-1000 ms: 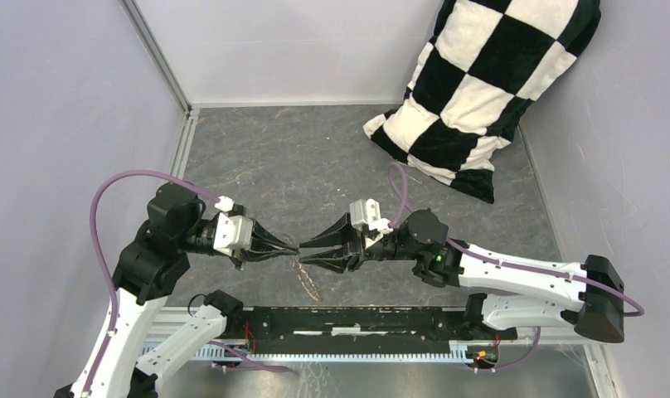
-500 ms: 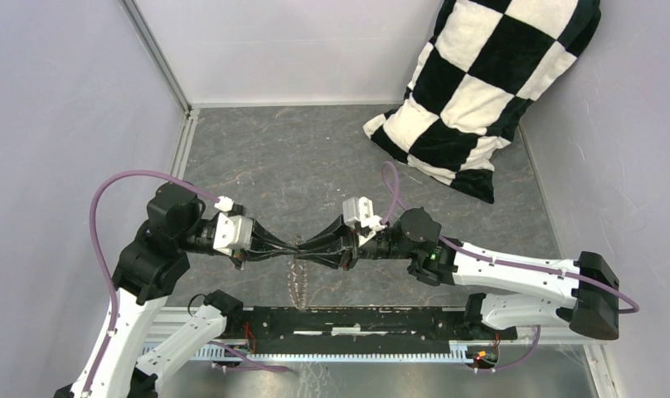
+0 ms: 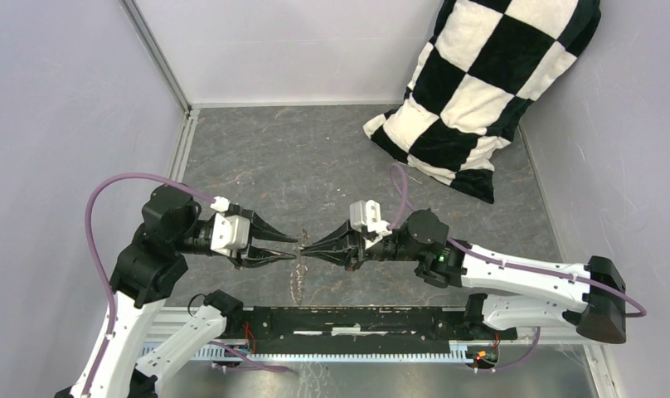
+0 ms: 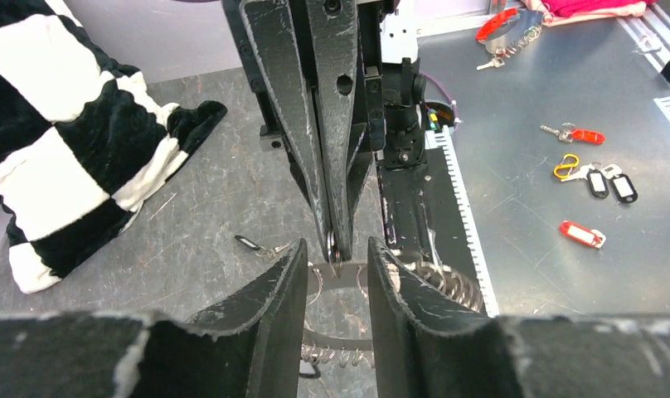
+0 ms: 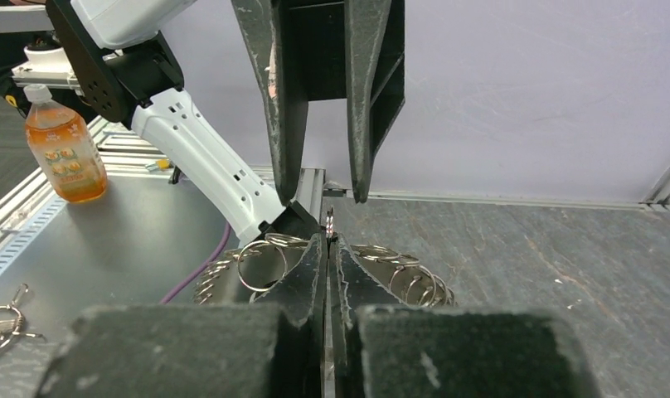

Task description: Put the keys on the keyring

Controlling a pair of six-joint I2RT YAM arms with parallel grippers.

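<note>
I am pinching the keyring by its top edge in my closed right gripper, and the ring is hanging edge-on between both arms. My left gripper is standing partly open, straddling that spot. Several keys, some black-headed, are lying on the surface beyond.

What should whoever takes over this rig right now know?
Right gripper: shut on the edge of the keyring, which hangs below it.
Left gripper: open, jaws either side of the right gripper's tip, holding nothing.
Keys: several, some black-headed, lie loose on the table.
Done: keyring is in hand.
Left: no loose key is on it yet. Pick up each key and thread it on.
</note>
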